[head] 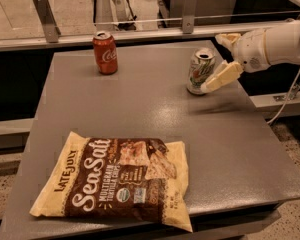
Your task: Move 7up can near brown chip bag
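Note:
The 7up can [199, 70] stands upright at the right rear of the grey table [140, 109]. The brown chip bag [117, 182] lies flat at the table's front left, far from the can. My gripper [219, 59] comes in from the right on a white arm. It is open and empty. Its near cream finger [222, 76] is right against the can's right side, and the far finger [227, 38] is behind and to the right of the can. The can is not between the fingers.
A red cola can [105, 52] stands upright at the table's rear left. A metal rail with posts [140, 31] runs behind the table. A cable [287, 99] hangs at the right, past the table's right edge.

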You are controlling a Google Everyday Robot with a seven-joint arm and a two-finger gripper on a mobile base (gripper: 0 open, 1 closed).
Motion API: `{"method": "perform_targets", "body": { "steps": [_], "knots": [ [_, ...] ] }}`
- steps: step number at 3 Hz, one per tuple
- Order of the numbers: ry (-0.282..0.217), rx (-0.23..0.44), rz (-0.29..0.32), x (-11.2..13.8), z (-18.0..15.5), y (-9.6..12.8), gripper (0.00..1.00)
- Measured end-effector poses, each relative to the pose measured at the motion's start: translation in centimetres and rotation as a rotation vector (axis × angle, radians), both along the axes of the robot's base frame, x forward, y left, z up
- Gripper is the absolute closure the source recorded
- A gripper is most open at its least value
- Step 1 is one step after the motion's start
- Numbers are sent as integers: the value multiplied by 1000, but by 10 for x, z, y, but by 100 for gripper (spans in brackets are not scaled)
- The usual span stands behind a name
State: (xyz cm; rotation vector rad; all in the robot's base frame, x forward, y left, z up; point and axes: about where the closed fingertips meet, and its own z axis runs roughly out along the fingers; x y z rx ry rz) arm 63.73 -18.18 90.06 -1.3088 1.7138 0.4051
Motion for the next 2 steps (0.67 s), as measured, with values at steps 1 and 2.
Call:
{"method": "perform_targets", "body": {
  "steps": [1, 2],
  "knots": [
    [18, 82, 18, 13, -6, 10, 17],
    [54, 129, 49, 15, -6, 21, 41]
  ]
}}
